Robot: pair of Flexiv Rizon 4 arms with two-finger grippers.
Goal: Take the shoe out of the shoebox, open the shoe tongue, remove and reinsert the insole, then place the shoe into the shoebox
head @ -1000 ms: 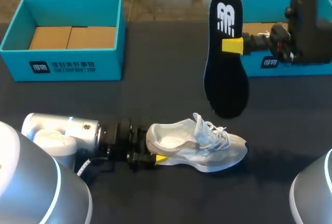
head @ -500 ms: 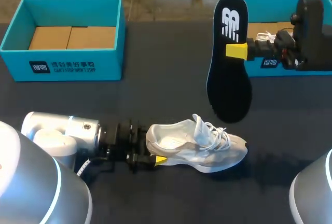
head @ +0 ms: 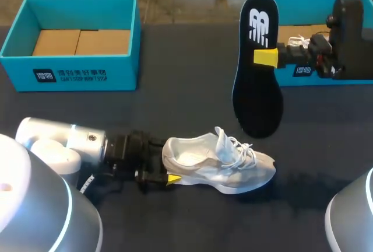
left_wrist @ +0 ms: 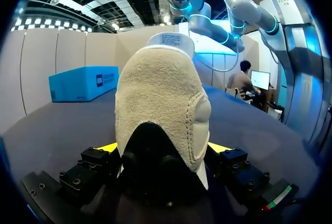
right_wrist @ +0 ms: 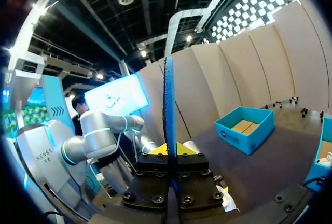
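Two grippers are both engaged. On the near side of the table, the left gripper lies low and is clamped on the heel of the shoe, one finger at each side. The left wrist view confirms this: the left gripper has a yellow tip pressed against either flank of the shoe, whose pale heel rises straight ahead of it. The shoe is grey-white, stands upright on its sole on the dark surface, outside both boxes, and its toe points toward the robot's right.

The right gripper grips the black insole at its edge and holds it clear of the table, above and beyond the shoe, beside the right shoebox. From the right wrist, the insole stands edge-on, pinched between the closed fingers of the right gripper (only its thin blue-black rim shows).

The left shoebox sits at the far left, well apart from the shoe.
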